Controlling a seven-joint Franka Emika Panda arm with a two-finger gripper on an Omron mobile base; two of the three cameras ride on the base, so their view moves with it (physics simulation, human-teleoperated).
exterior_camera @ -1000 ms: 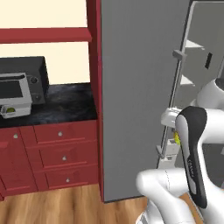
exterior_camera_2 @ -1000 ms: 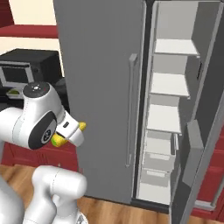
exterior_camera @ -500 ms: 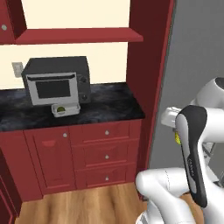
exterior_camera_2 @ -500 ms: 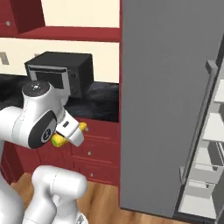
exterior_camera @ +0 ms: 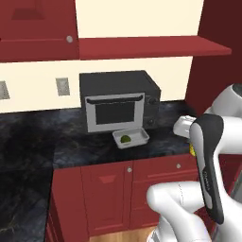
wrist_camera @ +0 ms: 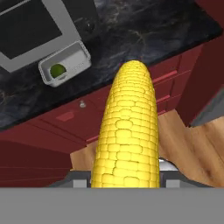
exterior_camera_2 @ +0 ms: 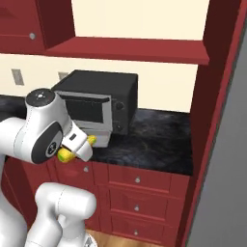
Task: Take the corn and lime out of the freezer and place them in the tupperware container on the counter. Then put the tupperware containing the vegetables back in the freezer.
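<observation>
My gripper is shut on the corn, a bright yellow cob that juts from both sides of the hand in the right base view. It hangs in front of the counter, above the red cabinet fronts. The tupperware container sits on the counter just in front of the microwave, and the dark green lime lies inside it. In the hand view the container with the lime is at the upper left, beyond the cob's tip. The freezer shows as a grey slab at the right edge.
A black microwave stands at the back of the counter, right behind the container. A red shelf and wall cabinets hang above. Red drawers with round knobs run below the worktop. A tall red panel separates counter and freezer.
Both base views have swung from the open freezer to the counter, so the base has moved. The corn has stayed in my gripper throughout.
</observation>
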